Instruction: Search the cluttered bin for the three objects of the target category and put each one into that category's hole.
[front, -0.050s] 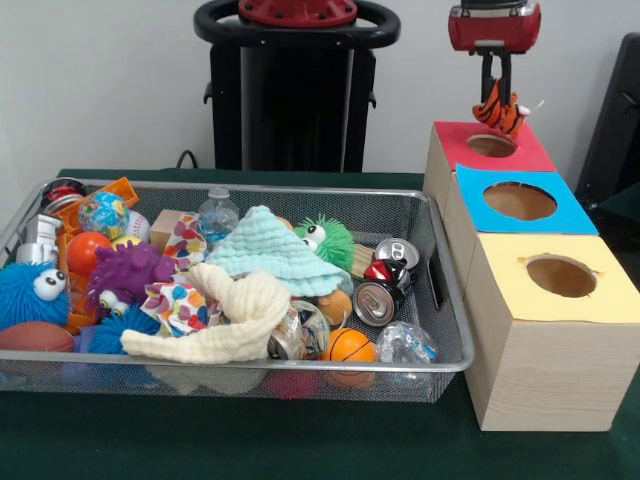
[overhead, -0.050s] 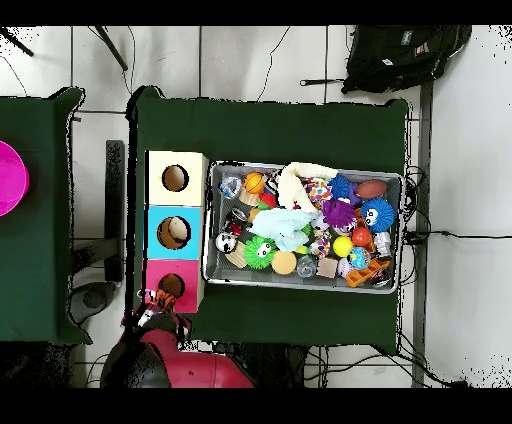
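**Tiger toy held above the red hole**

While the wire bin (front, -0.050s: 440, 300) sits crowded on the green table (front, -0.050s: 300, 440), the gripper (front, -0.050s: 497, 95) hangs over the row of three wooden boxes, its fingers closed on an orange striped tiger toy (front, -0.050s: 503, 112). The toy dangles directly above the round hole in the red-topped box (front, -0.050s: 520, 152), close to the opening but not yet inside it. Beside that box stands the blue-topped box (front, -0.050s: 560, 215), and nearest the camera in the front view stands the yellow-topped box (front, -0.050s: 600, 295); each has one circular hole in its lid.

The bin lies just beside the boxes and holds a dense mix of things. A pale green cloth (front, -0.050s: 272, 255) rises in a peak at the middle, with a cream knitted cloth (front, -0.050s: 225, 320) draped below it. A fuzzy green ball with eyes (front, -0.050s: 328, 240) rests behind the green cloth, a purple spiky creature (front, -0.050s: 125, 275) lies toward the other end, and a blue furry ball with large eyes (front, -0.050s: 32, 292) sits against the bin's end wall. Two drink cans (front, -0.050s: 385, 285) lie near the end closest to the boxes, with a small orange basketball (front, -0.050s: 350, 346) by the front wall. A clear water bottle (front, -0.050s: 217, 215) stands at the back.

From overhead, the gripper and toy show at the red box's end of the row, partly hidden by the red arm (overhead, -0.050s: 175, 355).
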